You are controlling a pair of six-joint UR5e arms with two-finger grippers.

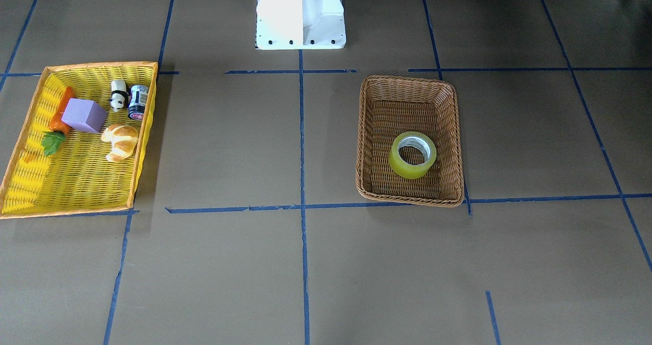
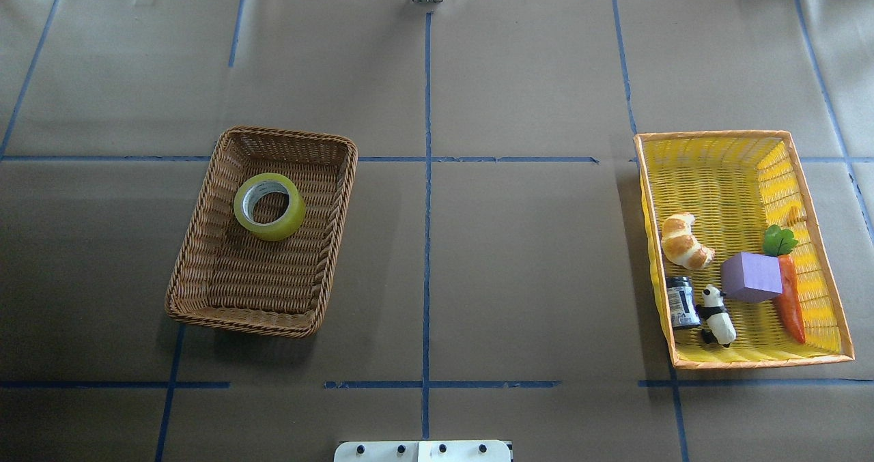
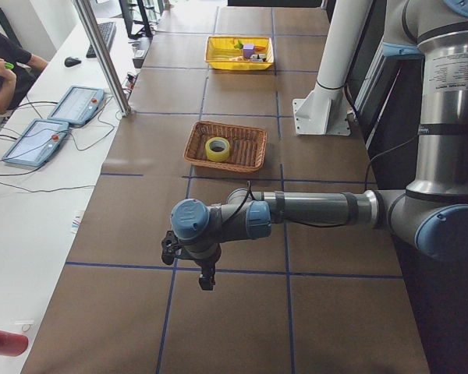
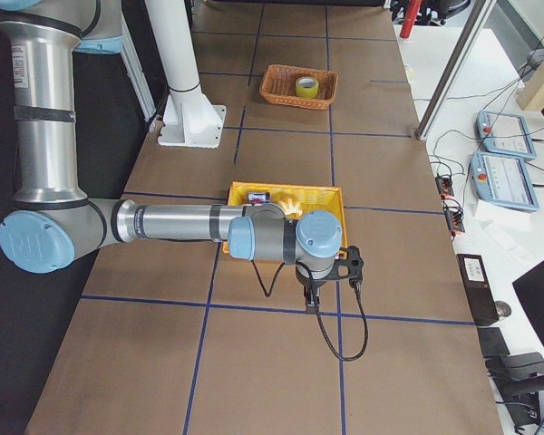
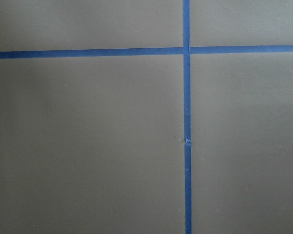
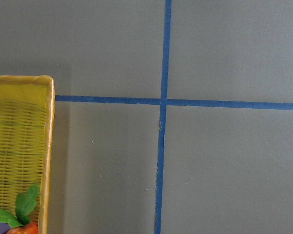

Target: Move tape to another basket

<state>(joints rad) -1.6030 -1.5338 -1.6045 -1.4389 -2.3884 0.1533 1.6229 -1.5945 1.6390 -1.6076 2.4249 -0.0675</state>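
The yellow-green tape roll (image 1: 412, 155) lies flat inside the brown wicker basket (image 1: 407, 80), toward its far end in the overhead view (image 2: 270, 206). It also shows in the exterior left view (image 3: 217, 148) and the exterior right view (image 4: 306, 86). My left gripper (image 3: 206, 280) hangs over bare table, well short of the brown basket (image 3: 226, 165). My right gripper (image 4: 310, 304) hangs just outside the yellow basket (image 4: 286, 188). Both grippers show only in the side views, and both are open.
The yellow basket with an orange rim (image 2: 751, 363) holds a croissant (image 2: 685, 241), a purple block (image 2: 751, 278), a carrot (image 2: 791, 301), a small can (image 2: 681, 301) and a panda figure (image 2: 717, 315). Its corner shows in the right wrist view (image 6: 48, 146). The white robot base (image 1: 300, 14) stands at the table's edge.
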